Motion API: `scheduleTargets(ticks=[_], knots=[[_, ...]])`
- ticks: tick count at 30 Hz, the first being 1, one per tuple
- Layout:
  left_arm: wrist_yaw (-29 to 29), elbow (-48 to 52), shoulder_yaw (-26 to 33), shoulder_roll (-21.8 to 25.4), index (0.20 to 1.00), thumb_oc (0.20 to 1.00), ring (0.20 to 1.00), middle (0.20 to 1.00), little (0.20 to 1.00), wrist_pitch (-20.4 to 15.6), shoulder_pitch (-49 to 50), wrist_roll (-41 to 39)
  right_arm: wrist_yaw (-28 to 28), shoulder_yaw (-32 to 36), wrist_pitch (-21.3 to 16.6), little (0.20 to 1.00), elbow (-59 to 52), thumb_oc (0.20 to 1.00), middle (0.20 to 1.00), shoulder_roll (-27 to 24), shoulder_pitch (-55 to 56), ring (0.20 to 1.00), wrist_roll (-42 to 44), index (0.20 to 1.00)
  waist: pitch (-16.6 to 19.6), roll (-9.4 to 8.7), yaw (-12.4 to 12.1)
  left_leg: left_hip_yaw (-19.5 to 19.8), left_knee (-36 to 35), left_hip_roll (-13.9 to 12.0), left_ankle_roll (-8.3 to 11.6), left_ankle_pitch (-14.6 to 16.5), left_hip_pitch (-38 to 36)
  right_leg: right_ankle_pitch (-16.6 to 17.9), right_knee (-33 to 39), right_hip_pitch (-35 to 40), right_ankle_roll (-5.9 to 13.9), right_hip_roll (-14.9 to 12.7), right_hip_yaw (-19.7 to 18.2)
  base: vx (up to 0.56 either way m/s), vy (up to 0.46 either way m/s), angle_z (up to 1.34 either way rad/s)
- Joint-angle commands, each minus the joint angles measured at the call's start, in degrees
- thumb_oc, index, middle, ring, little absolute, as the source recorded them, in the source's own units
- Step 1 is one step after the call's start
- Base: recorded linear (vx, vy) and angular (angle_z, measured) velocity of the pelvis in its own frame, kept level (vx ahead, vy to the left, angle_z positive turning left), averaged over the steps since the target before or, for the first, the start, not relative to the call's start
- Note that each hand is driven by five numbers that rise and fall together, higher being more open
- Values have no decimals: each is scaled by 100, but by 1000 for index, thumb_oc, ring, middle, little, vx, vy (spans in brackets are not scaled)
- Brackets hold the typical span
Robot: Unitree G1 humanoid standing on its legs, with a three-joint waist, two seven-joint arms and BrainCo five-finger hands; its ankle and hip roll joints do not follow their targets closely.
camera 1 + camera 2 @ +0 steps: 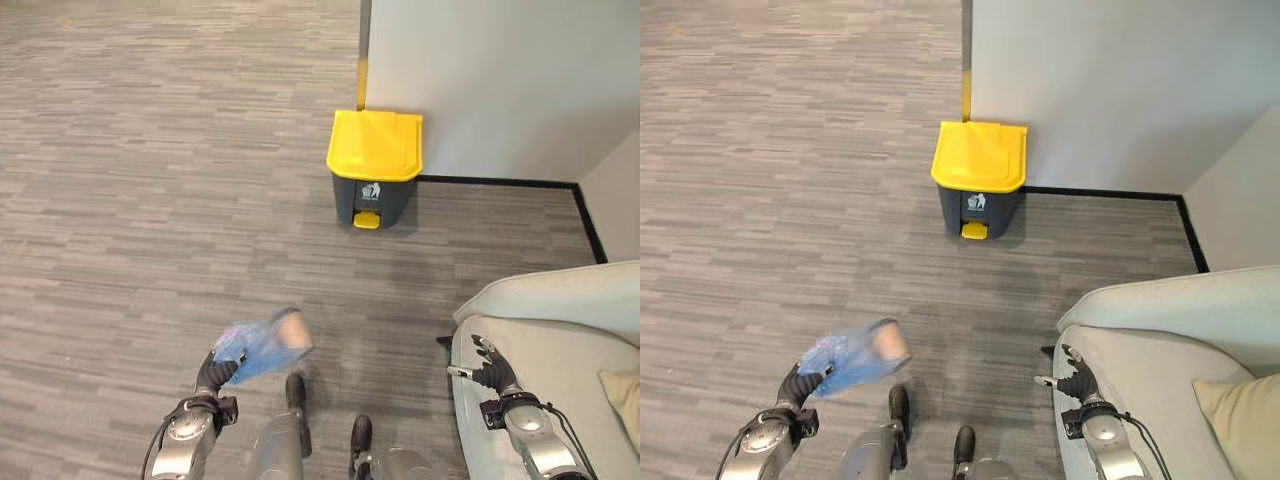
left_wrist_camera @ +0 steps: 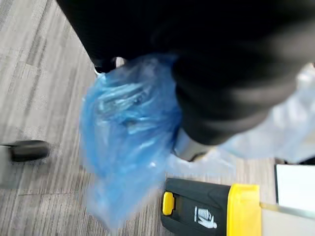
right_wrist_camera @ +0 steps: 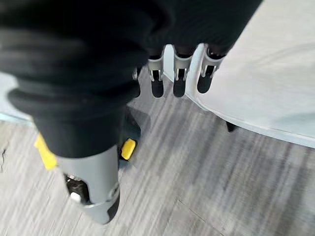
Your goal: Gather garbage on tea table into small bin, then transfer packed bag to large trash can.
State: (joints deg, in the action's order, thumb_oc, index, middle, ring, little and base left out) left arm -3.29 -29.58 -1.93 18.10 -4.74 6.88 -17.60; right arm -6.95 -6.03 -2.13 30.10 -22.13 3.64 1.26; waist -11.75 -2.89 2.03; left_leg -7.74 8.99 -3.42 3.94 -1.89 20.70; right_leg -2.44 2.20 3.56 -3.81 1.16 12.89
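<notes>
Left eye view: the grey striped carpet floor [image 1: 150,150] carries everything here, and at its far edge, against the white wall [image 1: 500,80] near that wall's outer corner, stands the dark grey pedal trash can with a yellow lid [image 1: 374,168], lid down and yellow pedal facing the robot. At the floor's right edge is a pale grey upholstered sofa [image 1: 560,330]. The packed translucent blue plastic garbage bag [image 1: 262,346] hangs above the floor, well apart from the can, gripped at its gathered end by the left hand [image 1: 217,370], whose fingers are clenched round the plastic. The bag's long axis runs from that hand up and away towards the robot's right; its bulging end, where something tan shows through, points roughly towards the can. The right hand [image 1: 485,363] hovers over the sofa's near corner with fingers relaxed and empty. The step in hand seems to be carrying the bag to the can. To do it well, I would keep the grip firm on the neck, close in squarely on the pedal side, and get the lid raised before lowering the bag, heavy end first, so nothing spills.
</notes>
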Motion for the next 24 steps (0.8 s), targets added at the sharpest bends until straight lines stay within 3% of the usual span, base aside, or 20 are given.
scheduleTargets(ticks=[1, 4, 5, 8, 10, 16, 20, 23, 24], knots=[[-44, 347, 187, 239, 200, 200, 200, 200, 200, -233, -12, -110, -30, 173, -104, 1000, -97, 1000, 1000, -109, 91, 1000, 136, 1000, -105, 42, -110, -83, 14, -66, 98, 120, -713, -455, -580, -313, 861, -629, -259, 420, 197, -58], [-21, 406, 220, 251, 200, 200, 200, 200, 200, -219, 85, -73, 2, 153, -92, 1000, -103, 1000, 1000, -93, 68, 1000, 66, 1000, -54, 44, -161, -29, -13, 11, 31, 222, -814, -455, -525, -201, 915, -705, -368, 260, 187, -36], [-23, 420, 271, 257, 200, 200, 200, 200, 200, -217, 148, -73, 53, 121, -54, 1000, -113, 1000, 1000, -48, -2, 1000, 15, 1000, -19, -21, -241, 7, 152, 121, -77, 453, -822, -423, -493, -115, 1017, -857, -503, 261, 225, -39], [-29, 446, 302, 297, 200, 200, 200, 200, 200, -229, 165, -53, 98, 65, -49, 1000, -103, 1000, 1000, -11, -75, 1000, -13, 1000, 14, -55, -314, -24, 222, 200, -184, 583, -833, -346, -559, -193, 1090, -963, -639, 197, 204, -23], [-26, 475, 360, 374, 200, 200, 200, 200, 200, -218, 159, -45, 143, 37, -37, 1000, -78, 1000, 1000, 57, -162, 1000, -11, 1000, 17, -64, -378, -62, 246, 358, -384, 800, -907, -276, -961, -365, 1227, -1101, -772, 220, 278, -17], [-95, 469, 413, 505, 200, 200, 200, 200, 200, -245, 50, -4, 139, 17, -84, 1000, -226, 1000, 1000, 136, -224, 1000, 34, 1000, -33, -23, -335, -46, 22, 513, -584, 946, -1176, 75, -1881, -954, 1273, -1130, -893, 152, 145, -18], [-140, 503, 334, 507, 200, 200, 200, 200, 200, -281, -29, -45, 100, -1, -104, 1000, -402, 1000, 1000, 83, -275, 1000, 99, 1000, -219, 81, -185, 116, -104, 570, -598, 1154, -1533, 164, -1564, -1742, 1190, -980, -821, 220, 24, -5], [-157, 448, 328, 485, 200, 200, 200, 200, 200, -280, -70, -20, 76, -36, -99, 1000, -403, 1000, 1000, 48, -325, 1000, 76, 1000, -352, 68, -68, 153, -167, 625, -556, 1384, -1966, 473, -922, -2106, 1279, -1060, -406, 339, -90, 5], [-141, 385, 308, 431, 200, 200, 200, 200, 200, -299, -142, -57, 108, -56, -91, 1000, -368, 1000, 1000, 25, -270, 1000, 54, 1000, -373, 104, 85, 295, -281, 610, -443, 1455, -2304, 621, -575, -2407, 1381, -1056, -157, 636, -305, 40]])
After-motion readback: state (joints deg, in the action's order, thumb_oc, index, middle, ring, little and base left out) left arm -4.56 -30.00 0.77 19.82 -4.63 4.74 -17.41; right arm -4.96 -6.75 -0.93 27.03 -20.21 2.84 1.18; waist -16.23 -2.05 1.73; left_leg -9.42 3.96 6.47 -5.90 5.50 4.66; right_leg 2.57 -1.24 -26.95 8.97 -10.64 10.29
